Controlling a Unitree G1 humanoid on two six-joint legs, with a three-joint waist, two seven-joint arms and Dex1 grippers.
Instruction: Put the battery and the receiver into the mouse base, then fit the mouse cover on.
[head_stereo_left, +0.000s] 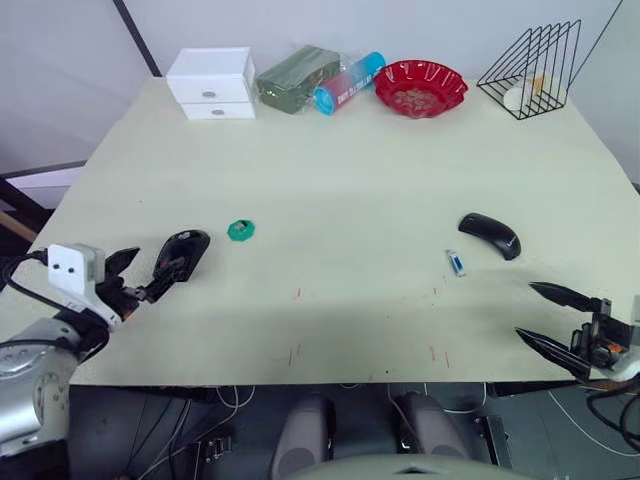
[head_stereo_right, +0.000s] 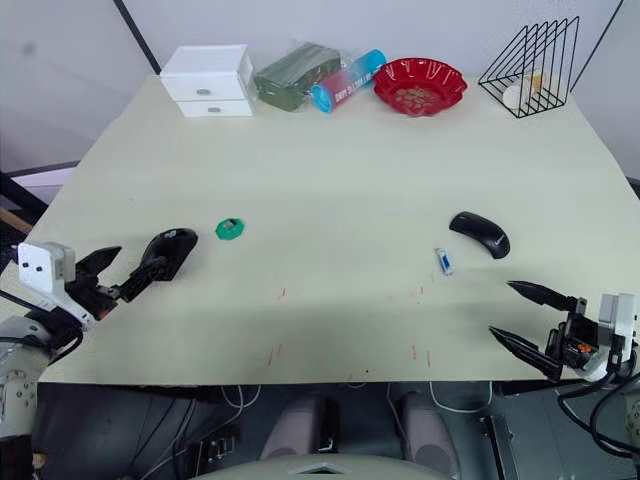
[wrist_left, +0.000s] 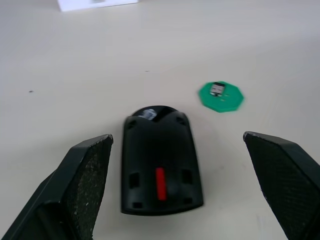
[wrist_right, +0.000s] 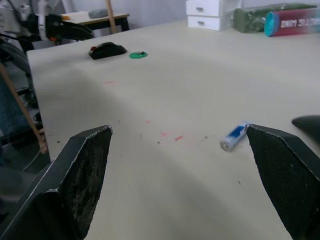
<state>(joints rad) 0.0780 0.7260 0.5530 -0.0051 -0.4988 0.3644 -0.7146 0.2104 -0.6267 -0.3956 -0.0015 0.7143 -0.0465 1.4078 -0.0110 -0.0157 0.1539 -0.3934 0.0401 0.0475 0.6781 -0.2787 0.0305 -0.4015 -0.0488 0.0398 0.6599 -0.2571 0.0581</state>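
**Nothing assembled yet: parts apart on the bench, both tools open**

By the look of things, no step of the task is done. The base (head_stereo_left: 186, 247) lies open-side up at the bench's (head_stereo_left: 340, 170) eight o'clock, its red part visible inside and its cavity without a battery as far as the left wrist view shows. Just beside it, at its two o'clock, sits a green disc (head_stereo_left: 240, 230) with a small metal-and-black piece on top, probably the receiver, not yet in the base. The battery (head_stereo_left: 456, 263) lies loose at the bench's four o'clock, well apart from the base. The cover (head_stereo_left: 489, 234) rests near the battery, at its one o'clock, also untouched. All three steps remain: battery in, receiver in, cover on.

The left tool (head_stereo_left: 140, 275) hangs low at the bench's near-left edge, its fingers spread wide and pointing toward the base, with one fingertip reaching its near end; it grips nothing. The right tool (head_stereo_left: 548, 318) sits at the near-right edge, at the battery's five o'clock, fingers likewise wide apart and empty, aimed toward the battery, which lies ahead between them in the right wrist view.
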